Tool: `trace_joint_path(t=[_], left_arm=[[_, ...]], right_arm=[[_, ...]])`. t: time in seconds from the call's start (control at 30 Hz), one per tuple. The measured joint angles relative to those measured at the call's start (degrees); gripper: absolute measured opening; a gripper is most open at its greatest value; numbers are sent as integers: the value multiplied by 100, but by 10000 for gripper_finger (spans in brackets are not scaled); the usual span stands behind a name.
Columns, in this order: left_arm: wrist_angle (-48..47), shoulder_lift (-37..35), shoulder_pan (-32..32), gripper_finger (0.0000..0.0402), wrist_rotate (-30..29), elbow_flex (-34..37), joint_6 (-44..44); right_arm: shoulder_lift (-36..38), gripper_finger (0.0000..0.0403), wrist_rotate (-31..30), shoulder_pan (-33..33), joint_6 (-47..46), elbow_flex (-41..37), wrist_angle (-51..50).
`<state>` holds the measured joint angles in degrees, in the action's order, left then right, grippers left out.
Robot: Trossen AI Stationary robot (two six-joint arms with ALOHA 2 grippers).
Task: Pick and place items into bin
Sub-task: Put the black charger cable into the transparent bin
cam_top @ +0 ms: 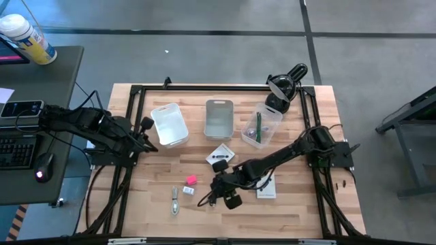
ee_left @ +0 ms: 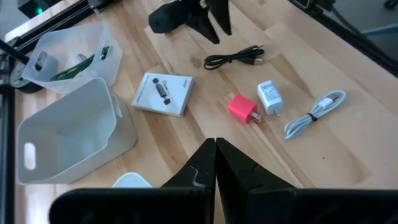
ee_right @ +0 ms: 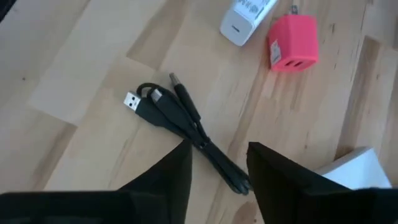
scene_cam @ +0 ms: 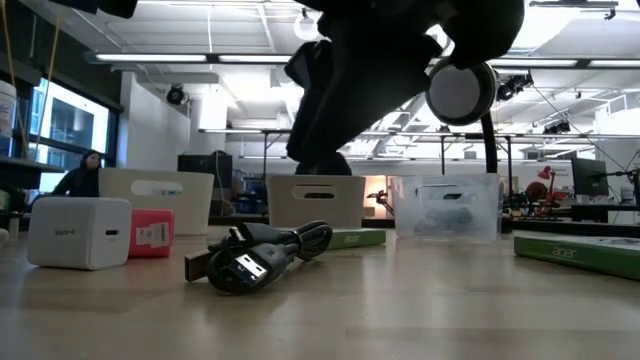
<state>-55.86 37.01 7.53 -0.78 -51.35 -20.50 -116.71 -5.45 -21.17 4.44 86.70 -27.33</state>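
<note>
Three containers stand in a row across the far half of the wooden table (cam_top: pixel 300 204): an open white plastic bin (cam_top: pixel 169 124) at the left, a grey-white tub (cam_top: pixel 219 118) in the middle and a clear plastic box (cam_top: pixel 261 126) at the right, with a bundled green cable (cam_top: pixel 258 128) inside it. Nearer than the tub lies a white printed box (cam_top: pixel 220 156), and nearer still — toward the table's front — a pink cube charger (cam_top: pixel 191 180) sits beside a white charger block (cam_top: pixel 188 191), with a coiled white cable (cam_top: pixel 175 201) to their left. A coiled black USB cable (ee_right: pixel 186 127) lies right of the chargers, under the right gripper (ee_right: pixel 219 163), and a flat white box (cam_top: pixel 267 188) lies further right.
</note>
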Motion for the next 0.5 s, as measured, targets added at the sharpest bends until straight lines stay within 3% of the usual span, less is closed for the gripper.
trace_joint_path(t=[0.23,0.5], left_arm=[[0,-2,0,1,-84,2,-2],[2,-2,0,1,-123,0,36]], right_arm=[[-24,182,10,65,210,0,86],[-237,171,192,81,206,-2,234]])
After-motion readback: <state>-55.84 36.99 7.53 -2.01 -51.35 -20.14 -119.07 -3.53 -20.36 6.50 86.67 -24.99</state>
